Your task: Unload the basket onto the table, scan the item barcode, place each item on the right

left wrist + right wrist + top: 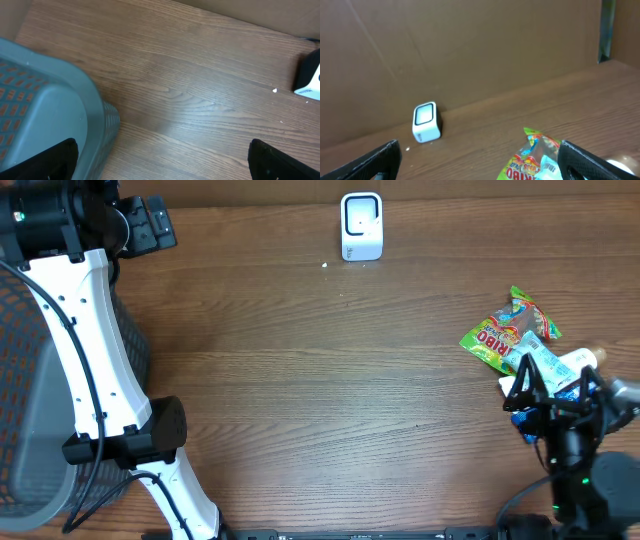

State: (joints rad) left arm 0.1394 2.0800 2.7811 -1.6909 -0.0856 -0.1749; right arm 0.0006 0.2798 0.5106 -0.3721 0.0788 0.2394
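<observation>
- You have a brown wood-grain table under both arms. A small white speck lies on it near the scanner.
- Behind the table, the right wrist view shows a plain brown wall with faint creases. It meets the tabletop in a straight line.
- The white barcode scanner stands upright at the far edge, near the middle and close to that wall.
- A grey mesh basket sits at the left edge, beside the left arm.
- The items lie at the right edge. A green candy bag lies flat, with a white packet touching its near side.
- On the candy bag you can read "RIBO" in white letters on red. The print on the white packet is too small to read.
- Your right gripper hovers over the white packet, its 2 fingers spread wide and holding nothing.
- Your left gripper is at the far left corner, near the basket's far rim. Its 2 fingers are also spread wide and empty.
</observation>
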